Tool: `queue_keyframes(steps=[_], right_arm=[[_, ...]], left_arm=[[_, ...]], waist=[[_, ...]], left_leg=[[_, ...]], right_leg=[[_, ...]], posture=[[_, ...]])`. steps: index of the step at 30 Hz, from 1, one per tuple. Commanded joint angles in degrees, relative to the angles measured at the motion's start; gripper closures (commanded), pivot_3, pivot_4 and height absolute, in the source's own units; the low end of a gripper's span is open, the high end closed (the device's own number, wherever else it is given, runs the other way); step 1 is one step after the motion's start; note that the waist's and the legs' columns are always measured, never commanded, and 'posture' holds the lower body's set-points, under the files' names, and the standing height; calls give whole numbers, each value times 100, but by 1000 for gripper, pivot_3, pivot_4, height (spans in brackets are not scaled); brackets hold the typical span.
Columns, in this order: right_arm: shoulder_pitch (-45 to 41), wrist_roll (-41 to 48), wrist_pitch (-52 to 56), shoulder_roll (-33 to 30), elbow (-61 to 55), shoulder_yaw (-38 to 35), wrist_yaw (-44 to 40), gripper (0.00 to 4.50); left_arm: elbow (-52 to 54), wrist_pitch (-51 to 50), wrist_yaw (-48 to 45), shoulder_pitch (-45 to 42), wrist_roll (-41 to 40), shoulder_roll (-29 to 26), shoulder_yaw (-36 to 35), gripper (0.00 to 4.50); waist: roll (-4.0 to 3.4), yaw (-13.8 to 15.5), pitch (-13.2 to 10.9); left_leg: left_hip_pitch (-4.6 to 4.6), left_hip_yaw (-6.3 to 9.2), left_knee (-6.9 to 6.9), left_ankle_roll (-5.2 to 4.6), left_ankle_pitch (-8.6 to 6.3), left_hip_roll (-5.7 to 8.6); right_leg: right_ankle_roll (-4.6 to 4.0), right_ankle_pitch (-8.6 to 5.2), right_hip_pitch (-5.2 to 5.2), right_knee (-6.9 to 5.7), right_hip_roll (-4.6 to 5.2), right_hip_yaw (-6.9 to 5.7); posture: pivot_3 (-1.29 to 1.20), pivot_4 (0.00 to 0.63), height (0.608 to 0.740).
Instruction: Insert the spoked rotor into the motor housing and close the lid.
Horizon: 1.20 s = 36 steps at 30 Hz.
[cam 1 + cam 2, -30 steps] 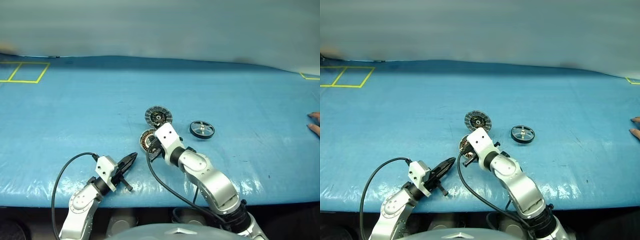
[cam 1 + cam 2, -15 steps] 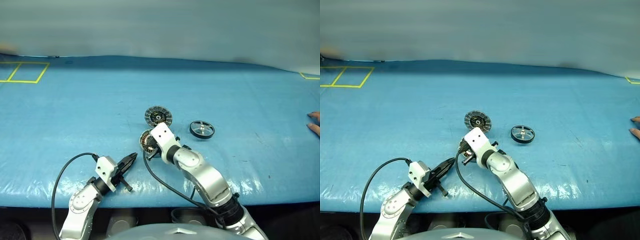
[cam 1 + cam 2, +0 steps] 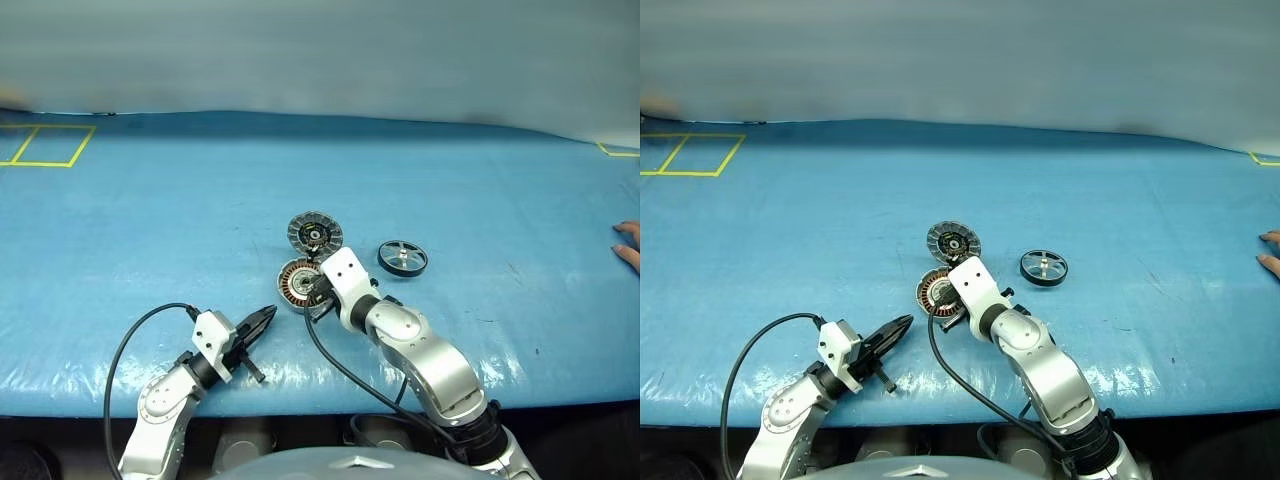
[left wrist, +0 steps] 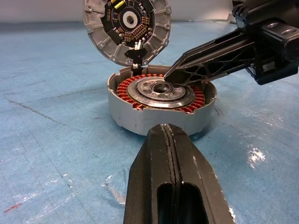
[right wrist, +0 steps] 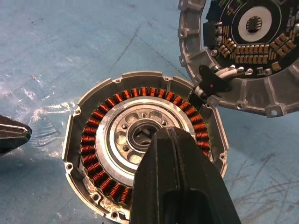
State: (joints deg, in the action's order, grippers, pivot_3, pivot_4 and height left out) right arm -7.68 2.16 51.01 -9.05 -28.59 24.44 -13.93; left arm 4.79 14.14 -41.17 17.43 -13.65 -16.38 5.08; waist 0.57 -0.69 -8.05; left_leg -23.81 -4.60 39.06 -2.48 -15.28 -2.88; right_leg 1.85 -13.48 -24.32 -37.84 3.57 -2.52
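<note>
The motor housing (image 3: 297, 283) is a silver cup with copper windings, mid-table, its inside showing (image 5: 98, 154). Just behind it, touching its rim, is the lid (image 3: 315, 234), its segmented inner face and dark hub turned toward me (image 4: 127, 28). To their right lies the spoked rotor (image 3: 403, 258), flat and apart from both. My right gripper (image 3: 318, 287) is shut and empty, and its tip (image 4: 169, 73) hangs over the housing's central hub. The left gripper (image 3: 268, 315), also shut and empty, is low near the table's front edge and points at the housing from the left.
The blue table cover (image 3: 150, 220) is wrinkled and glossy near the front edge. A person's fingers (image 3: 630, 245) rest on it at the far right. Yellow tape squares (image 3: 45, 145) mark the far left corner, and another tape mark (image 3: 620, 152) sits at the far right.
My right gripper has shifted a little to the right, so more of the housing shows. The left gripper, lid and rotor have not moved.
</note>
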Motion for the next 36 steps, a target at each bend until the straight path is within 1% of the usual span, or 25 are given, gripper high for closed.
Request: queue_keyframes(steps=[1,10,21,36], right_arm=[[-98,31,-139,4,-311,84,-71,4483],[-241,-41,51,4,-67,329,-77,4483],[-109,-65,291,-136,-2,116,63,4483],[-52,-42,630,-47,132,212,130,4483]], left_arm=[[85,10,32,-18,-28,-7,40,4500],[140,-29,67,0,-39,-7,47,4500],[183,-72,75,46,-57,-21,66,4500],[146,-91,22,52,-68,-42,100,4500]], waist=[[0,-1,0],[0,-3,0],[0,2,0],[1,-3,1]], left_leg=[[0,0,0,0,0,0],[0,-4,0,0,0,-2],[-2,-4,-1,0,0,-2],[0,-4,-1,0,-1,-2]], right_leg=[[0,0,0,0,0,0],[0,0,-2,0,0,1],[-1,0,-5,1,1,1],[-1,0,-4,1,3,0]], posture=[[0,150,740],[0,150,740],[0,150,740],[0,150,740]])
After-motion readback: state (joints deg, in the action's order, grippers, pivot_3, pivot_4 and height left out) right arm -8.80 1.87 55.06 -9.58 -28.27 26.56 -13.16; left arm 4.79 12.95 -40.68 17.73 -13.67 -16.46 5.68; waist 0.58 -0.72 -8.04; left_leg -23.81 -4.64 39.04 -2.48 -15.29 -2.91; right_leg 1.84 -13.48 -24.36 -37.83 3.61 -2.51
